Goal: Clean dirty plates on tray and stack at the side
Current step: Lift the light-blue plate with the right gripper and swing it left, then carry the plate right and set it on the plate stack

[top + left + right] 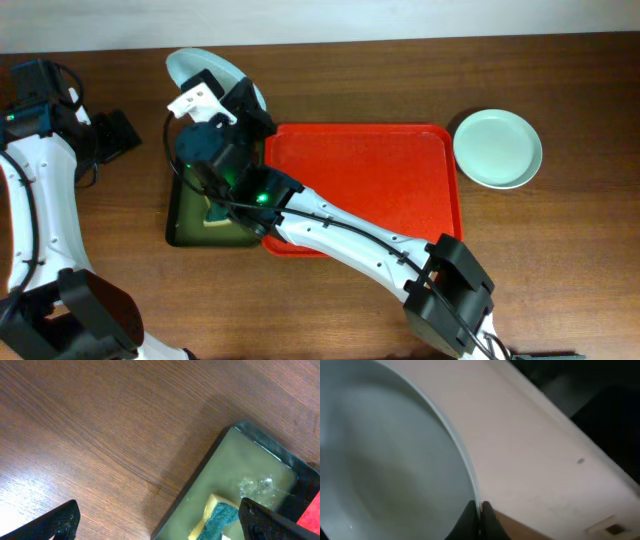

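a brown wooden table (pixel 380 80) runs under everything, with a pale wall strip along its far edge. the red tray (pixel 370 180) sits in the middle and its floor is bare, so no plate is left on it as far as the overhead view shows. one pale blue-green plate (pixel 498 148) lies flat on the wood just beside the tray's right end; it looks clean from above and seems to be the start of the side stack. the right gripper (pixel 480 510) is closed tight on the rim of a second plate, the held plate (pixel 195 66), pinching its edge between both fingertips; that plate is tilted and raised past the tray's far left corner, over the far end of the dark green tray (pixel 180 225). the green tray holds a shallow film of water and a yellow and blue-green sponge (pixel 220 515). whether the held plate carries any smear cannot be told: the wrist view shows only a plain pale face. the left gripper (pixel 159 510) hovers over bare wood to the left of the green tray with its jaws spread wide and nothing between them. a third plate is not visible anywhere; it may be hidden behind the right arm. by my judgement the work is past its midpoint: one plate set aside, one in hand at the wash station, with cleaning, carrying across and stacking yet to do.
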Controlling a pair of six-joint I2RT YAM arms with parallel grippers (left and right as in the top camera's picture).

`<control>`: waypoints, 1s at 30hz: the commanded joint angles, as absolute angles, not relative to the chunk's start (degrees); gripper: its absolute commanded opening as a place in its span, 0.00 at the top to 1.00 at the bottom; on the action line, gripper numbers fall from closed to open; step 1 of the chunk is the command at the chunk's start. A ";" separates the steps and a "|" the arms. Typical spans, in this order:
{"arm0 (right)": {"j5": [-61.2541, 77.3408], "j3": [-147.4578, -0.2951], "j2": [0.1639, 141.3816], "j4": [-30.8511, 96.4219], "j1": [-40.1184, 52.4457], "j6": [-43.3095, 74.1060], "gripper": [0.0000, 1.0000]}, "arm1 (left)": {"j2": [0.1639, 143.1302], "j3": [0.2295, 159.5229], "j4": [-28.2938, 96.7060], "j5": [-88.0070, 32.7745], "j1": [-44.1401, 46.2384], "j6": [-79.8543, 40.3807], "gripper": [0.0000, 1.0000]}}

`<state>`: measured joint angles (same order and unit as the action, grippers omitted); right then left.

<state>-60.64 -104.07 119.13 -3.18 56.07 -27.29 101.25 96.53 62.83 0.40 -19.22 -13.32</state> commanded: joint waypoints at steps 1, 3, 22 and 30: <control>-62.22 -105.08 118.56 -4.99 56.10 -31.31 0.96 | 101.34 96.51 62.83 0.36 -19.66 -14.09 0.01; -62.19 -105.08 118.56 -4.99 56.10 -31.29 0.96 | 101.34 96.51 62.85 0.36 -19.66 -14.09 0.01; -62.11 -105.08 118.56 4.67 55.94 -17.89 0.96 | 101.34 96.51 62.85 0.36 -19.66 -14.09 0.00; -44.05 -105.06 118.56 30.41 51.22 14.81 0.96 | 101.34 96.51 62.85 0.36 -19.66 -14.09 0.00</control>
<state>-53.36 -104.55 119.17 27.20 54.00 -0.27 101.25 96.53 62.83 0.40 -19.22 -13.32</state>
